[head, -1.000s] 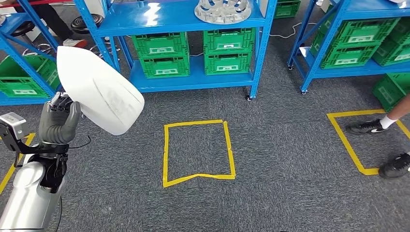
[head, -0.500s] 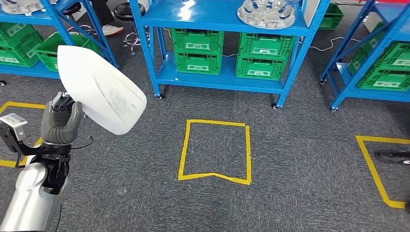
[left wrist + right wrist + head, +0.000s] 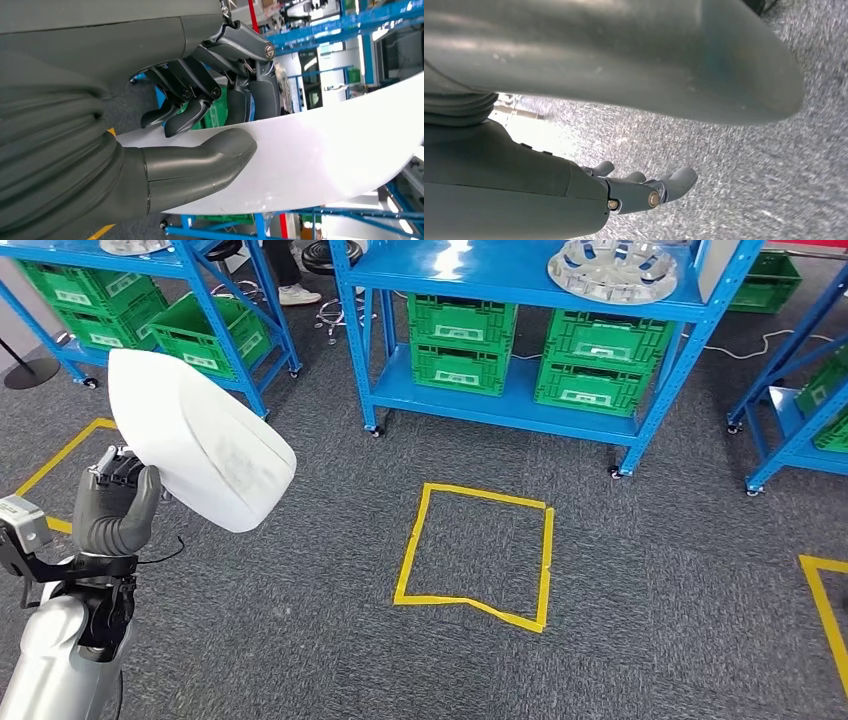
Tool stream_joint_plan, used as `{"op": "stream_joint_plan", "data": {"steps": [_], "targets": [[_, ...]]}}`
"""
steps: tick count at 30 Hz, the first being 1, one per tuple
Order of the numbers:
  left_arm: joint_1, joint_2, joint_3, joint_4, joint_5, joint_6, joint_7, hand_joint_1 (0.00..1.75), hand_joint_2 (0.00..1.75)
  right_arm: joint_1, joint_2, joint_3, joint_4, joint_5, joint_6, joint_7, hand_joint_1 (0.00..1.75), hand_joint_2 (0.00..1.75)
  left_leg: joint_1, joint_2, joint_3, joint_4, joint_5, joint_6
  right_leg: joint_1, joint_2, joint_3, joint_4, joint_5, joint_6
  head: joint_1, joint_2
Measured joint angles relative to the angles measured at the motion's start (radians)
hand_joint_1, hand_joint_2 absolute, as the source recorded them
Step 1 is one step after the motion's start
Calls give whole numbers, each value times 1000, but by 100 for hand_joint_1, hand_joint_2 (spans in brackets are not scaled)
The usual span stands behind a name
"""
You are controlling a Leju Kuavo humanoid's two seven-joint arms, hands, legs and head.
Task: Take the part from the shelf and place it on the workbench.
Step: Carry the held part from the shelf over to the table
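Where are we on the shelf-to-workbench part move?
Pick looks done: the left hand holds the white part clear of the blue shelves, thumb and fingers on opposite faces. In hand: carrying it over the carpet. Left: placement. The right hand hangs free, holding nothing.

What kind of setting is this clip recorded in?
Likely a warehouse or factory test area: blue steel shelving stacked with green plastic crates, a metal wheel-like part on a shelf, and yellow tape squares marked on grey carpet.
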Motion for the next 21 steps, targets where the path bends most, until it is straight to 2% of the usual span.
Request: {"op": "stream_joint_plan", "data": {"steps": [2,3,4,6,8,10,11,12,13,14,15,16,17,18,19,21], "targets": [[0,0,3,-8,0,3,-1,175,175,-1,-1,0,0,3,0,2,0,0,-7,35,66,-122,37,10,5,-19,3,0,-3,7,0,0],[1,1,6,-12,0,5,-1,175,175,-2,-1,1,0,6,1,3,0,0,-10,44,82,-154,42,18,8,-28,4,0,-4,13,0,0],[5,4,9,-16,1,8,-3,175,175,-3,-2,2,0,10,2,6,0,0,-14,44,84,-165,40,25,11,-36,6,-1,-4,19,1,0],[22,16,18,-28,5,13,-9,175,175,-7,-3,6,0,18,4,7,0,0,-12,24,82,-168,46,38,11,-43,8,-3,-5,31,1,0],[38,36,30,-40,13,14,-17,175,175,-9,-2,10,0,24,5,5,0,0,-8,7,82,-174,53,51,7,-5,-6,30,-30,42,1,0],[43,49,40,-45,20,12,-20,175,175,-8,-2,14,0,28,5,3,0,0,-6,-12,79,-176,57,61,6,45,-57,140,-90,45,3,0],[45,52,42,-45,21,11,-20,175,175,-7,-2,15,0,29,5,3,0,0,-7,-23,76,-175,59,64,6,56,-89,207,-118,45,4,0],[47,53,42,-45,22,10,-18,175,175,-6,-1,16,0,28,6,4,0,0,-8,-35,74,-175,59,65,7,61,-114,256,-131,44,4,0],[49,54,41,-45,21,9,-15,175,175,-6,-1,16,0,27,6,6,0,0,-9,-48,73,-173,60,66,7,63,-122,272,-125,43,4,0],[50,53,41,-46,20,9,-11,175,175,-7,-1,16,0,25,7,8,0,0,-9,-62,73,-171,60,65,7,66,-111,246,-100,40,4,0],[48,51,40,-46,17,9,-6,175,175,-9,-1,16,0,22,6,10,0,0,-9,-75,73,-169,61,64,7,73,-82,186,-64,38,4,0],[44,47,39,-46,15,8,-2,175,175,-11,-1,16,0,18,4,12,0,0,-8,-87,71,-166,61,62,5,91,-49,117,-36,33,4,0],[38,43,38,-46,12,8,2,175,175,-13,0,16,0,14,2,14,0,0,-9,-100,69,-162,62,58,5,106,-22,59,-17,31,3,0],[29,38,37,-44,9,8,5,175,175,-15,0,16,0,11,0,15,0,0,-8,-111,65,-161,63,52,5,117,-6,23,-9,28,3,0],[21,34,35,-42,6,8,7,175,175,-17,1,16,0,8,-1,14,0,0,-7,-121,61,-161,66,44,6,122,-1,9,-11,24,3,0],[10,29,33,-39,2,8,10,175,175,-20,5,16,0,6,-1,9,0,0,-4,-137,55,-165,72,28,7,102,1,2,-5,13,3,0]]}}
